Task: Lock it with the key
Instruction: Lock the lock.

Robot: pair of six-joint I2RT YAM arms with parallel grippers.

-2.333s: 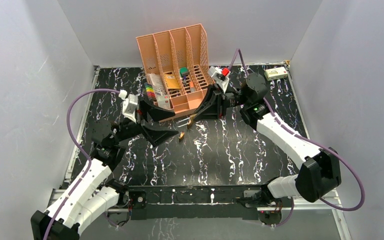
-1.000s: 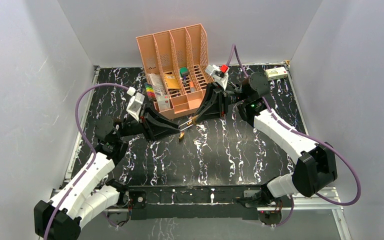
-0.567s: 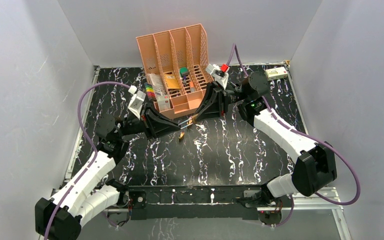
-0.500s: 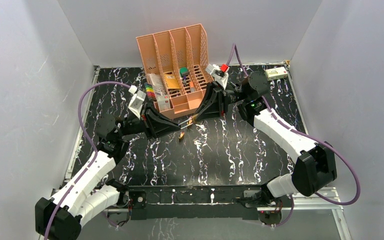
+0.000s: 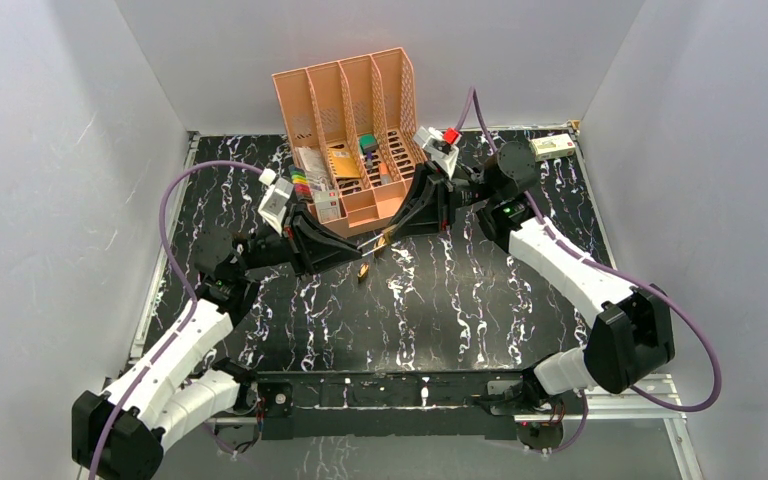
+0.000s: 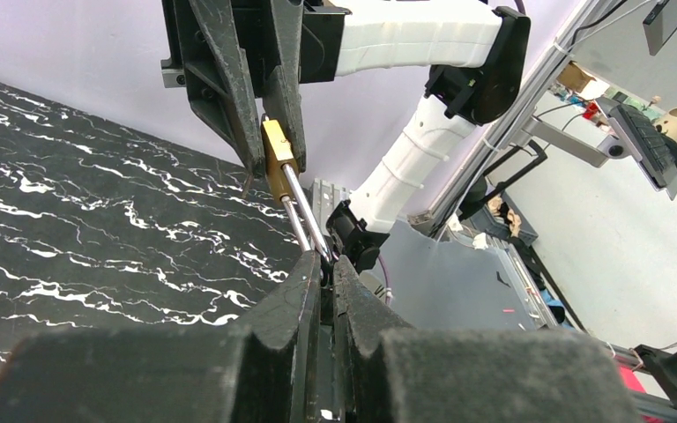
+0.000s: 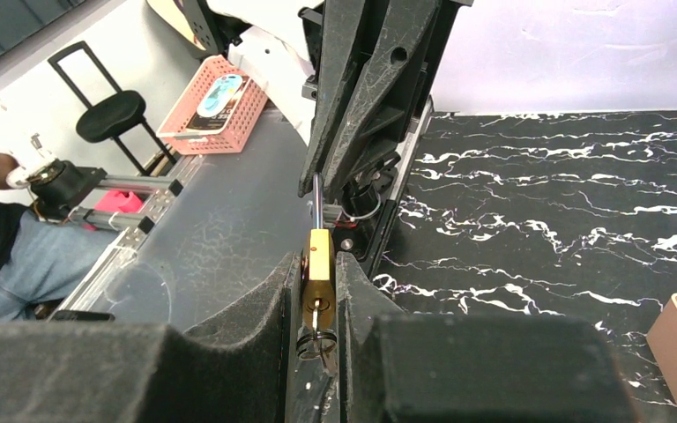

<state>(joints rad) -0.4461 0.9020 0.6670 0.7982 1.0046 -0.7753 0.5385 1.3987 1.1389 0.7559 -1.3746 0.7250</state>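
Observation:
My right gripper (image 7: 319, 261) is shut on a small brass padlock (image 7: 320, 263), held above the black marble table (image 5: 460, 300). The key (image 7: 317, 319) sticks in the keyhole at the padlock's rear end, with a ring hanging from it between my fingers. The long silver shackle (image 6: 304, 216) points away from the padlock (image 6: 278, 152) to my left gripper (image 6: 326, 263), which is shut on the shackle's end. From above, both grippers meet at the padlock (image 5: 384, 240), the left gripper (image 5: 367, 247) to its left and the right gripper (image 5: 393, 235) to its right.
An orange file organizer (image 5: 345, 110) with small items stands just behind the grippers. Another small brass padlock (image 5: 362, 270) lies on the table below them. A white box (image 5: 551, 147) sits at the back right corner.
My left gripper has moved up to the shackle's end and closed on it. The right gripper has kept its hold on the padlock almost without moving.

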